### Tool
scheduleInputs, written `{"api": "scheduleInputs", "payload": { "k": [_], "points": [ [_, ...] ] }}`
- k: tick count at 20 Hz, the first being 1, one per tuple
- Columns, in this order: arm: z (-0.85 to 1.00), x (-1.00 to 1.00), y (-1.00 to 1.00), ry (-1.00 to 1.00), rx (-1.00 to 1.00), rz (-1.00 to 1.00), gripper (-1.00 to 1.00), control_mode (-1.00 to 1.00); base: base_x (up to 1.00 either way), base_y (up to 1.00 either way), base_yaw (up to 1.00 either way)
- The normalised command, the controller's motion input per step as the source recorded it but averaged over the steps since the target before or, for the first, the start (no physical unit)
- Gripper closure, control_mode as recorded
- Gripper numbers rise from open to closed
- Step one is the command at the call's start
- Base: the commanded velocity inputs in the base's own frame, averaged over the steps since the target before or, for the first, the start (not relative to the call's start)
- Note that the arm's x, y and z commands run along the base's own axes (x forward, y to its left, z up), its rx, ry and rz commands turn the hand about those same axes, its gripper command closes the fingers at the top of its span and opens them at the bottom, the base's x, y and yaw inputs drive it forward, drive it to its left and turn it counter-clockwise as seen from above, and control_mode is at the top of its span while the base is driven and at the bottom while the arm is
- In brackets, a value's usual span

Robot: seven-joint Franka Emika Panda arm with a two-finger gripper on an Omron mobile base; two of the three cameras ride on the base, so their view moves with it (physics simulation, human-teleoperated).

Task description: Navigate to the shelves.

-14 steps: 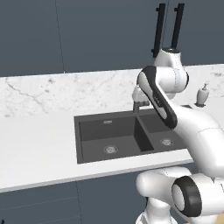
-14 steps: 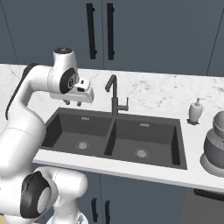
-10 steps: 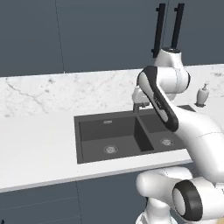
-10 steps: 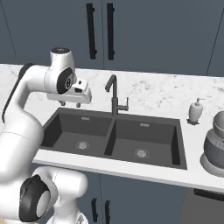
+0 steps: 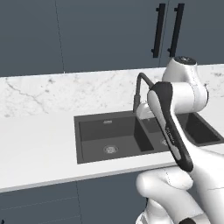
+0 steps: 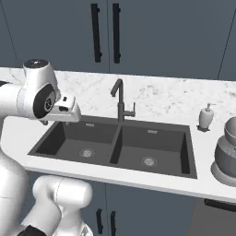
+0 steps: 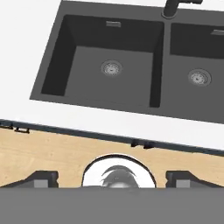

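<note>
A: Left base view: double sink (image 5: 131, 138) and faucet (image 5: 141, 89) are seen dead ahead, blue-grey cabinets (image 5: 87, 35) above. Shelves aren't spotted.

B: Right base view: soap dispenser (image 6: 205, 117), grey stand mixer (image 6: 227, 154). No plank here.

A: Hand view: gripper (image 7: 112, 178) is held over the counter edge, fingers (image 7: 41, 178) spread wide, nothing held. Base should be driven w/ arm tucked till the plank is framed.

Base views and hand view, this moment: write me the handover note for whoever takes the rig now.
Gripper: fingertips apart, nothing between them; it hangs above the floor in front of the counter.
Scene: the base faces the dark double sink and its faucet, under the dark cabinets. A soap dispenser stands right of the sink.
Done: nothing confirmable; no wooden shelves here.
Left: drive on until the shelves come ahead.
</note>
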Motion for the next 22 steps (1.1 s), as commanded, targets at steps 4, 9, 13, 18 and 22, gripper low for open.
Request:
{"api": "scheduleInputs", "payload": {
  "k": [4,9,13,18,22],
  "points": [
    [0.00,-1.00,-0.24,-0.22,0.00,0.00,-1.00,-1.00,0.00,0.00,0.00],
    [0.00,-0.60,-0.24,-0.19,0.00,0.00,-1.00,1.00,-0.40,-0.36,0.00],
    [0.00,0.00,0.00,0.00,0.00,0.00,-1.00,1.00,-0.94,-0.96,-0.19],
    [0.00,0.00,0.00,0.00,0.00,0.00,-1.00,1.00,-0.17,-0.77,-0.68],
    [0.00,0.00,0.00,0.00,0.00,0.00,-1.00,1.00,0.00,-0.03,-0.99]
  ]
}}
